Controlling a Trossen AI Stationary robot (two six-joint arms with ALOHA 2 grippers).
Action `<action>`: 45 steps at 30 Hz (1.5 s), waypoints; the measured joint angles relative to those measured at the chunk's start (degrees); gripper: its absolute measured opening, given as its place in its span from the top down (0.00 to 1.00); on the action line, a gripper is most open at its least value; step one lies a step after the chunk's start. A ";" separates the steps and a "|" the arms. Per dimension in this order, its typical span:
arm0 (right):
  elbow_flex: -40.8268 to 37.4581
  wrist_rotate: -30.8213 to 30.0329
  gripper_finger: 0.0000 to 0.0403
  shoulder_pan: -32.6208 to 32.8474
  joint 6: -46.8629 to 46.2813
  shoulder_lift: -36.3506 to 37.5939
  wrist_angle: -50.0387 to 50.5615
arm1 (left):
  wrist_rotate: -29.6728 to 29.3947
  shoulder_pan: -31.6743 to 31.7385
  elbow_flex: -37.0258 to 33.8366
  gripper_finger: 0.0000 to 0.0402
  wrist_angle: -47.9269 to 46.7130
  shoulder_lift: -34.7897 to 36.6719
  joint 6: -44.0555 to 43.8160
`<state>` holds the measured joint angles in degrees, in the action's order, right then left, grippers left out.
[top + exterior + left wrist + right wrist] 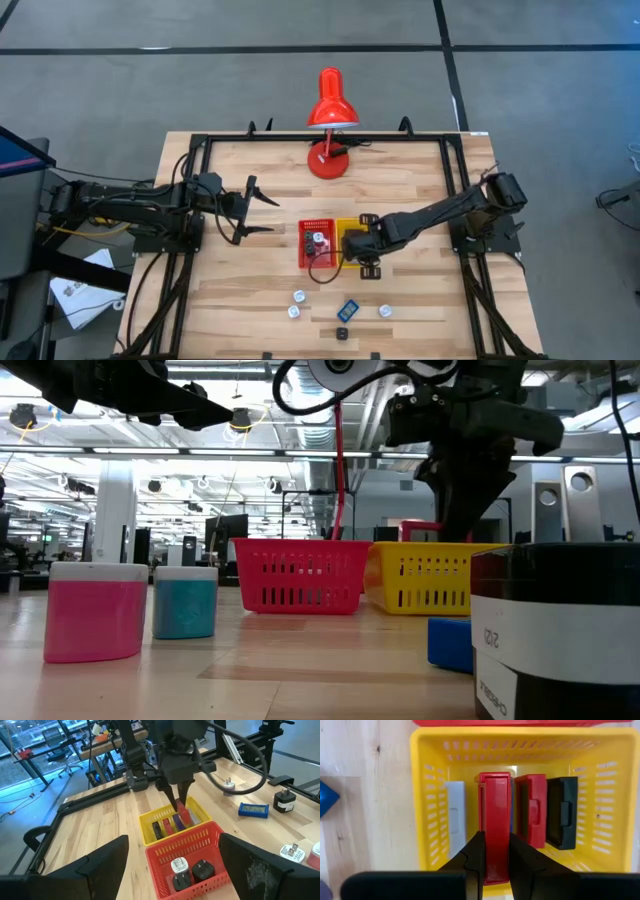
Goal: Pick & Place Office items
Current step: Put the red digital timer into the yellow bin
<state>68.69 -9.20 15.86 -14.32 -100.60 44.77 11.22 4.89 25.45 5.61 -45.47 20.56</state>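
My right gripper [360, 250] points down into the yellow tray [427, 795], shut on a red flat rectangle [495, 810]. Beside that piece a grey one [454, 817], another red one [530, 810] and a black one [561, 812] stand on edge in the tray. The red tray [200, 837] next to it holds a white plug piece [179, 865] and black ones [202, 870]. My left gripper [262, 215] hovers open over the table's left half, clear of everything. My right gripper pinches the red rectangle's two flat faces [495, 852] between its two fingers, at its upper edge. The fingers [181, 800] come from above, pointing down. The piece is held up on edge over the other pieces, its top above the yellow tray's rim.
Near the table's front edge lie loose white pieces [298, 296] [385, 311], a blue rectangle [348, 309] and a black piece [342, 333]. A red desk lamp [330, 110] stands at the far edge. Bare wood lies between the trays and the left arm.
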 joint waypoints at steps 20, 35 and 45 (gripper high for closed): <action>-1.42 -2.94 0.87 1.42 -1.37 -1.56 -2.05 | -0.02 -0.01 0.02 0.24 -0.01 -0.02 0.11; -1.53 -2.71 0.87 1.37 -1.77 -1.88 -2.12 | -0.02 -0.01 0.04 0.24 0.85 -0.02 0.13; -3.96 -2.68 0.86 1.37 -1.80 -1.86 -5.48 | 0.00 -0.01 0.04 0.24 0.84 -0.02 0.13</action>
<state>64.72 -11.88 17.23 -16.13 -102.45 39.29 11.21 4.89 25.50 6.45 -45.50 20.69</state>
